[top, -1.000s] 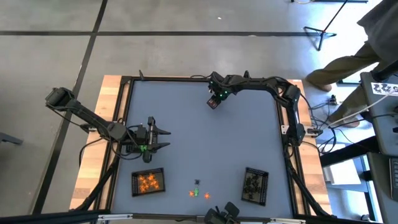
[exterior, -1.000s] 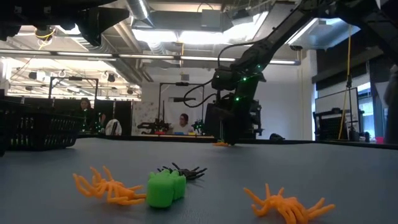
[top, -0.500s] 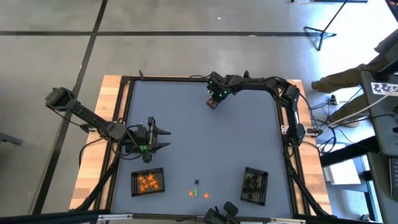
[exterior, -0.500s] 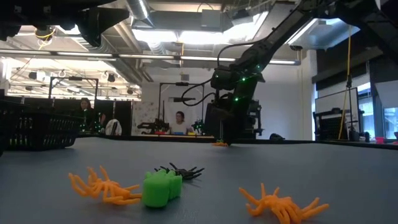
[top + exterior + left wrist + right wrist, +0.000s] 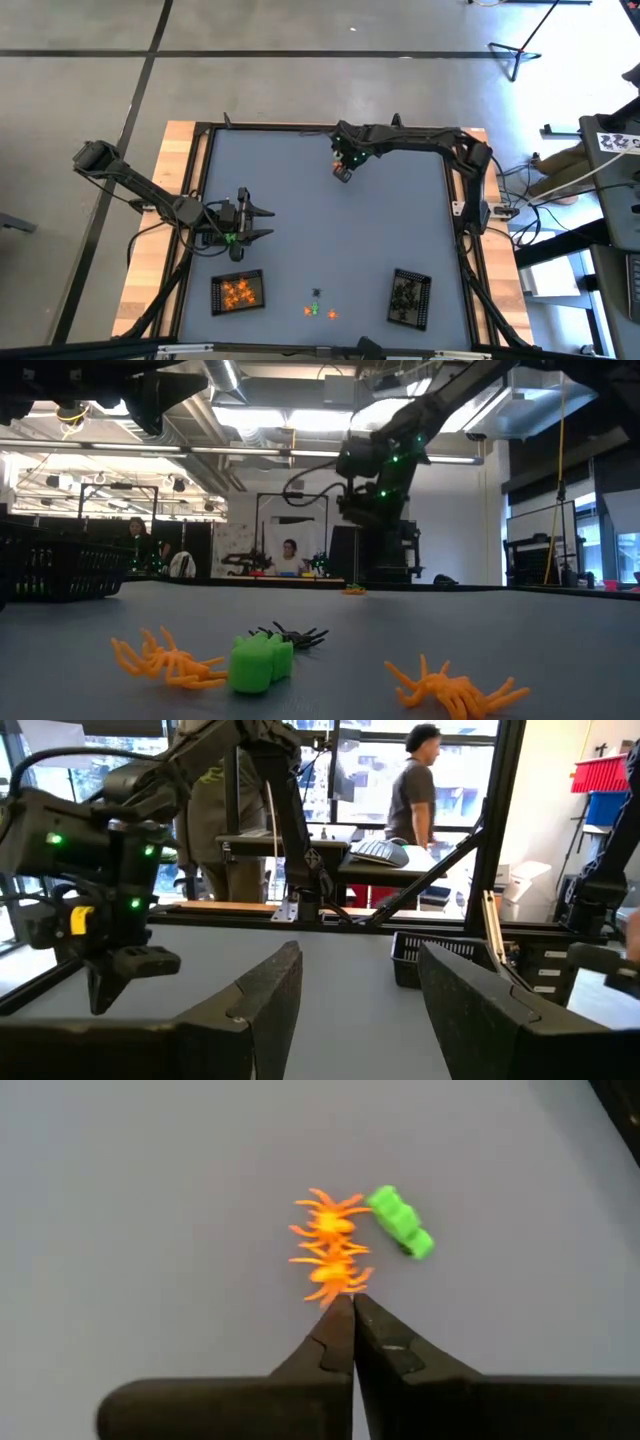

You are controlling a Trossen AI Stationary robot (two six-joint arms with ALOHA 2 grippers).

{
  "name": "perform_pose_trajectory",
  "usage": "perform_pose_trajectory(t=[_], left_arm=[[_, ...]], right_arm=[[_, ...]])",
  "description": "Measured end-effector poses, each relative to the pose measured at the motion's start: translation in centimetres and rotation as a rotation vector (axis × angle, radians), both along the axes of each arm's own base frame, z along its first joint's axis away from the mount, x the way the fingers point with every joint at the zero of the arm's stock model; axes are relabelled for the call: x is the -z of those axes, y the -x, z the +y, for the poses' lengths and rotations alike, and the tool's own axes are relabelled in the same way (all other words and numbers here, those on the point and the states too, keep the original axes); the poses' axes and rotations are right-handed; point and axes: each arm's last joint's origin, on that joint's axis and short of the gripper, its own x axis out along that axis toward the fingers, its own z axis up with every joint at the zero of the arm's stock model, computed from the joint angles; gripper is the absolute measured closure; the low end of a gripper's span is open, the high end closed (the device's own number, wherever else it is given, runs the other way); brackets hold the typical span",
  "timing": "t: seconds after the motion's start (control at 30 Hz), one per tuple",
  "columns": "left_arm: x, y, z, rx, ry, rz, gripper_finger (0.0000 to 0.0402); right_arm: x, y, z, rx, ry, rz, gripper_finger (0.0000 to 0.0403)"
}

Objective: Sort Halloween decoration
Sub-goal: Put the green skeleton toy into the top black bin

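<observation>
At the far side of the grey worktop (image 5: 300, 200), overhead, the right gripper (image 5: 344, 172) hovers; the left gripper (image 5: 262, 222) waits, fingers spread. The low camera shows orange plastic spiders (image 5: 165, 659) nearby. The right wrist camera shows clenched fingers above two orange spiders (image 5: 328, 1257) beside a small green trinket (image 5: 400, 1222).

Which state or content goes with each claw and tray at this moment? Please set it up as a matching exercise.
Column one:
1. left claw
2. right claw
3. tray nearer the left arm
4. tray nearer the right arm

Column two:
A. holds black trinkets
B. shut, raised off the table above two orange spiders and a green trinket
C. open and empty, near the table's left edge
D. holds orange trinkets

Pairs: 1-C, 2-B, 3-D, 4-A.
</observation>
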Motion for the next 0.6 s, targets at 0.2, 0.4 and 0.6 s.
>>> perform_pose_trajectory(t=[0.2,0.4,0.6], left_arm=[[0.0,0.0,0.0,0.002,0.016,-0.001,0.0208],[0.0,0.0,0.0,0.003,0.033,-0.004,0.0208],[0.0,0.0,0.0,0.002,0.033,-0.004,0.0208]], right_arm=[[-0.4,-1.0,0.7,-0.023,0.046,-0.053,0.0371],[0.3,-1.8,-0.4,0.002,0.102,-0.118,0.0300],[2.2,-1.8,-2.0,0.022,0.087,-0.119,0.0236]])
